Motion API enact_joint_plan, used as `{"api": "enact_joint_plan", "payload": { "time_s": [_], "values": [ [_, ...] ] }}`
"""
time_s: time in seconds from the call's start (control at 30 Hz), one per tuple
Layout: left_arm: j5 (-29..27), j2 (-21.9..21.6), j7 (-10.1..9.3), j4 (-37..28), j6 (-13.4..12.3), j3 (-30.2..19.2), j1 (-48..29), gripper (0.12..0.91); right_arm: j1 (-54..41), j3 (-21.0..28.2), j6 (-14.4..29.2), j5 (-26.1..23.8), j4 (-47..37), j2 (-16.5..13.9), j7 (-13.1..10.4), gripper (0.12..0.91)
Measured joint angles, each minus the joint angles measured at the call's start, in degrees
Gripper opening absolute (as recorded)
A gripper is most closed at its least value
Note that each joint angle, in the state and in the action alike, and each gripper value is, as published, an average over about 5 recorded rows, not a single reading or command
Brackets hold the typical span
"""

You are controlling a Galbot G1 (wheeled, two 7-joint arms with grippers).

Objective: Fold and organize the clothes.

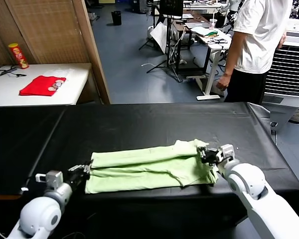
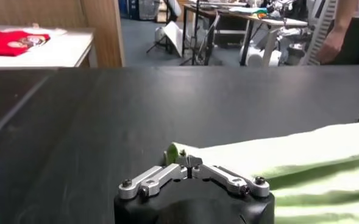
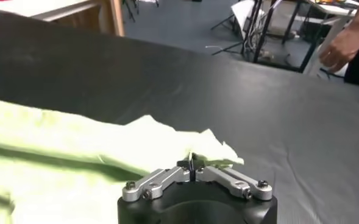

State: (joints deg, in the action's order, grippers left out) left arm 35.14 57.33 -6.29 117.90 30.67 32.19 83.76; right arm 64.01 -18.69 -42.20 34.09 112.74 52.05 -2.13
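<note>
Both hands pinch the folded T-shirt (image 1: 149,167): left hand (image 1: 83,172) clenched on one end, right hand (image 1: 205,155) on the other.

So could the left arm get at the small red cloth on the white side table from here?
Probably not. The left gripper is pinching the pale mint-green cotton T-shirt, and the small red cloth lies on a separate white side table beyond the black table.

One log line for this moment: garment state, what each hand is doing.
T-shirt: folded lengthwise on black table | left hand: shut on T-shirt's left end | right hand: pinching right end
</note>
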Motion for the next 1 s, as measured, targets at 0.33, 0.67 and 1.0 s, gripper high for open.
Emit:
{"api": "enact_joint_plan", "payload": {
  "time_s": [0.33,0.67,1.0],
  "values": [
    [-1.56,0.18,0.05,1.74,1.54,1.57,2.04,0.522,4.84,-6.81,0.0,2.81,6.19,-1.64,-0.69,0.749],
    [2.35,1.57,-0.8,-0.89,1.35,1.82,-2.57,0.797,-1.97,-5.08,2.98,-3.86,-1.41,4.25,-2.56,0.798],
    [3.05,3.62,-0.64,-6.22,1.0,-0.87,-7.53,0.798,-8.67,0.36,6.39,-8.05,-13.98,9.99,-0.25,0.769]
  ]
}}
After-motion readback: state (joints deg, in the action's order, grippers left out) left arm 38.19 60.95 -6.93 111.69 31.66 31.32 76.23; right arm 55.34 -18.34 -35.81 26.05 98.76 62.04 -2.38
